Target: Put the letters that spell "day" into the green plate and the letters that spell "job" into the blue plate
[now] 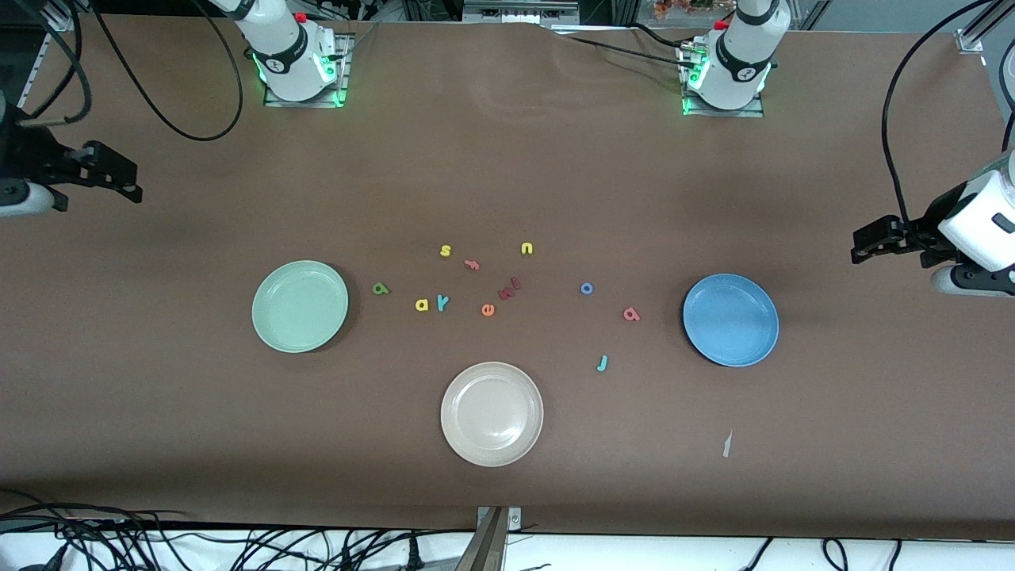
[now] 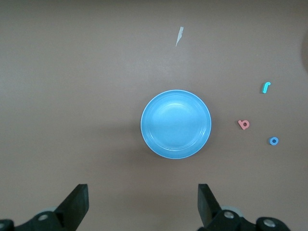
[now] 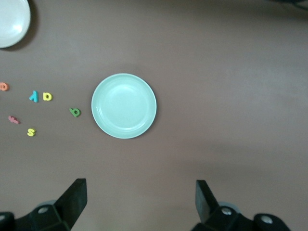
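Both grippers' fingers stand wide apart and hold nothing: the left gripper hangs over the table's end past the blue plate, the right gripper over the other end past the green plate, and the left arm waits while the right arm moves.

Nearest the front camera lies a white plate, with a pale scrap off toward the left arm's end. Next comes the teal j, alone on the table. A little farther from the camera, the two coloured plates sit at either side, both bare. Between them lie the letters, all on the table: the pink b beside the blue plate, the blue o just farther; the orange e; the yellow a and teal y almost touching; the green d just beside the green plate. Two dark red letters lie together, too small to read. Farthest are a pink f, a yellow s and a yellow u.
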Available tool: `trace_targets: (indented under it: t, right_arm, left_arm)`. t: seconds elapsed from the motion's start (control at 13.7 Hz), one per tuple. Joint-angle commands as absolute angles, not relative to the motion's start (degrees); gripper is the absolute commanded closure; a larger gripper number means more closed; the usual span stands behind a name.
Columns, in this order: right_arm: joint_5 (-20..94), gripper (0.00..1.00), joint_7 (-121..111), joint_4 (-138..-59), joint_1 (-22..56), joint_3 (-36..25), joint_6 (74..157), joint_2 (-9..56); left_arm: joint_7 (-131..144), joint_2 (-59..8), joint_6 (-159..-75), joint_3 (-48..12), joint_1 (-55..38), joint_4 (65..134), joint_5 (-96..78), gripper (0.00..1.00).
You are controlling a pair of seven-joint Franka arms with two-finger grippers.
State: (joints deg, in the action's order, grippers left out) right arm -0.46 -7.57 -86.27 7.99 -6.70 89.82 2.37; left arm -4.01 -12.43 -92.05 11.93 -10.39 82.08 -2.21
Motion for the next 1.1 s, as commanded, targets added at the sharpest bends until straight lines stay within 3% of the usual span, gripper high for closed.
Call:
trace_targets:
  t: [0.0,1.03]
  right_arm:
    - [0.35,0.00,-8.26,-86.04,8.09,-6.50,88.86,2.02]
    - [0.35,0.00,-7.82,-86.13,8.17,-7.30,88.77,4.57]
  left_arm:
    - [-4.04,-13.01,-90.88,11.95,-10.11,80.60,-2.37,0.00]
    - [-4.13,-13.01,-90.53,11.95,-10.11,80.51,-2.46,0.00]
